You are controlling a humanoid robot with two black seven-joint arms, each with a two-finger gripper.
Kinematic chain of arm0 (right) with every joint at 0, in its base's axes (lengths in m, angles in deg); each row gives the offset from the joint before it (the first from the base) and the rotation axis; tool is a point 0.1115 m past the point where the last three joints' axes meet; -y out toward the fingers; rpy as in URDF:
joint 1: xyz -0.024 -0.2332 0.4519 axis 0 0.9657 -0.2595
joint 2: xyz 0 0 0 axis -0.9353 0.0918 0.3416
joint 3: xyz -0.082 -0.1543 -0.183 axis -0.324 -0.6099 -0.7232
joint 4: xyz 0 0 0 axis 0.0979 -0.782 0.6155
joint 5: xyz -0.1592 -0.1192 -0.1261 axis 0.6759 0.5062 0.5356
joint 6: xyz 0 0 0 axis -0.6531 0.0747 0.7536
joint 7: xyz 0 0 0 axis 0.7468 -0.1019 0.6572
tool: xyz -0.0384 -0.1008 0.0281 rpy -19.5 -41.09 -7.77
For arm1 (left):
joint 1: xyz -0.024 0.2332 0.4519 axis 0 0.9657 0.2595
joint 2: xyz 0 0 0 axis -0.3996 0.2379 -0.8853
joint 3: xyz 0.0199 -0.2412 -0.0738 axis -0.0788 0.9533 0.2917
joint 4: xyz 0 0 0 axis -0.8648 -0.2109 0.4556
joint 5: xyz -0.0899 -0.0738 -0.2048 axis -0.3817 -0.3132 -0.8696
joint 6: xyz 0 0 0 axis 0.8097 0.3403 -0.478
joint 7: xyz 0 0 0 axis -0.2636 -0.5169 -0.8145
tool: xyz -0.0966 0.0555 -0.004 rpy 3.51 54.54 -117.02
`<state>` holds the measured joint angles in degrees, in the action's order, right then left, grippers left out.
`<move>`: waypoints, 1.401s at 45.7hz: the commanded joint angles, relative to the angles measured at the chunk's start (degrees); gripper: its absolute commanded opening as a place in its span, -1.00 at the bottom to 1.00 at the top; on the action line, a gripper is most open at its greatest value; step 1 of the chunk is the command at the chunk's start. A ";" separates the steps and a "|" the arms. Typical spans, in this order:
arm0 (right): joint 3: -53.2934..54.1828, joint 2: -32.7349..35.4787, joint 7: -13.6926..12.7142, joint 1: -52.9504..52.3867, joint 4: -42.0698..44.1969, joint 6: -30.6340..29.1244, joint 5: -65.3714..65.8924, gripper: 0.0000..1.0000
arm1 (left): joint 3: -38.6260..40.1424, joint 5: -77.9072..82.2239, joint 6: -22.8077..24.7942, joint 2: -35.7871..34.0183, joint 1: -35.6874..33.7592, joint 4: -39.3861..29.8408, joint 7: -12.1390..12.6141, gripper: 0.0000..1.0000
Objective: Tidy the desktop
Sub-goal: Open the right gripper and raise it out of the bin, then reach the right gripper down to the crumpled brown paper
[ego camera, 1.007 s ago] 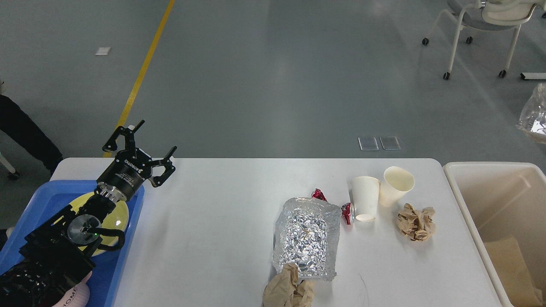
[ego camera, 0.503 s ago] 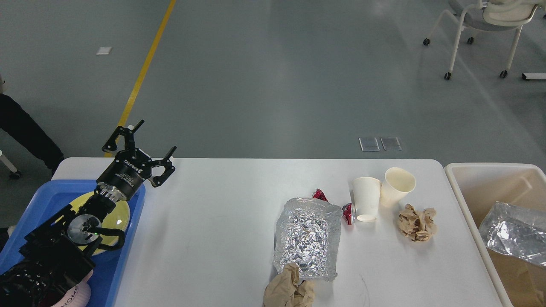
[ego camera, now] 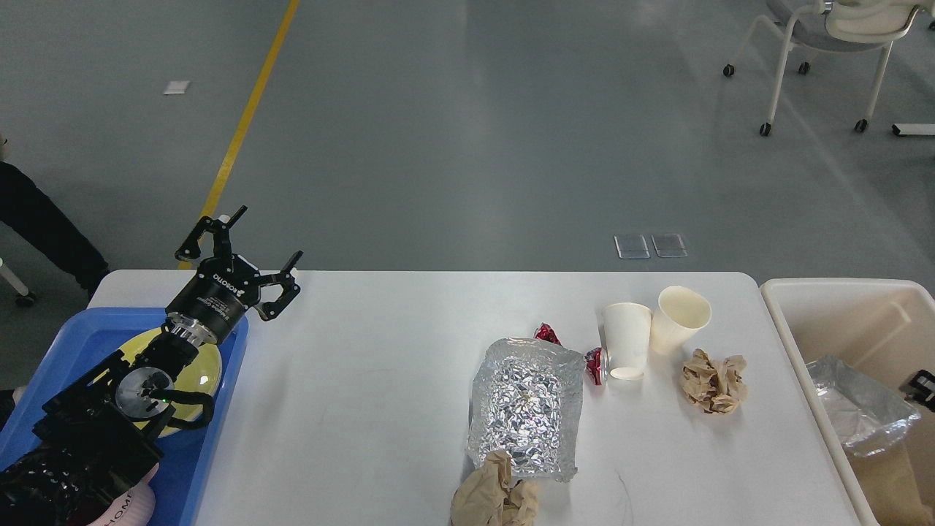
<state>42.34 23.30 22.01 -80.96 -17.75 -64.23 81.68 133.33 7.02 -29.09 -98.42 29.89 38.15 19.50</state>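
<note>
Hovering with its two black fingers spread wide and empty, the robot's left gripper (ego camera: 245, 256) hangs over the far left corner of the large white rounded-corner desktop (ego camera: 380, 394), just above the blue plastic tray (ego camera: 212, 438) that holds a round yellow plate (ego camera: 204, 365). Across the desktop's right half the litter waits: a crumpled silver foil tray (ego camera: 526, 405) with a tan paper wad (ego camera: 493, 497) at its near edge, red foil wrappers (ego camera: 593, 364), two white paper cups (ego camera: 643, 336), one upright, and a second crumpled brown paper ball (ego camera: 714, 381). At far right, inside the beige plastic bin (ego camera: 792, 321), lies a crumpled clear plastic wrapper (ego camera: 858, 413), which a second ago was not in the bin and half a second ago sat higher in it; a sliver of the right gripper (ego camera: 922, 385) shows at the frame edge, its fingers' state impossible to tell. The clearing appears mid-way; the next move likely calls for reaching back to the nearest litter.
</note>
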 commanded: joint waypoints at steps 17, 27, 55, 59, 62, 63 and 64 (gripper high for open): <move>-28.95 -7.58 -1.78 -89.24 -35.81 -44.40 12.70 1.00 | -0.04 0.00 0.00 -0.01 0.00 -0.02 0.09 1.00; -18.59 -11.89 1.12 -97.35 -35.63 -44.40 12.44 1.00 | -0.04 0.00 0.00 -0.01 0.00 -0.02 0.09 1.00; -19.37 -15.76 0.33 -56.23 -30.72 -39.25 13.14 1.00 | -0.04 0.00 0.00 -0.01 0.00 -0.02 0.00 1.00; -19.28 -18.21 0.24 -49.03 -26.86 -33.27 13.23 1.00 | -0.04 0.00 0.00 -0.01 0.00 -0.02 0.09 1.00; -18.58 -20.06 0.24 -42.79 -21.68 -30.71 13.14 1.00 | -0.04 0.00 0.00 -0.01 0.00 -0.02 0.00 1.00; -18.32 -20.50 0.24 -40.77 -19.75 -30.10 13.05 1.00 | -0.04 0.00 0.00 -0.01 0.00 -0.02 0.00 1.00; -17.97 -20.77 0.24 -38.83 -17.72 -29.74 12.79 1.00 | -0.04 0.00 0.00 -0.01 0.00 -0.02 0.00 1.00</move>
<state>23.21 4.99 22.28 -129.72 -43.86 -97.99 94.85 133.29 7.02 -29.09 -98.43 29.88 38.14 19.50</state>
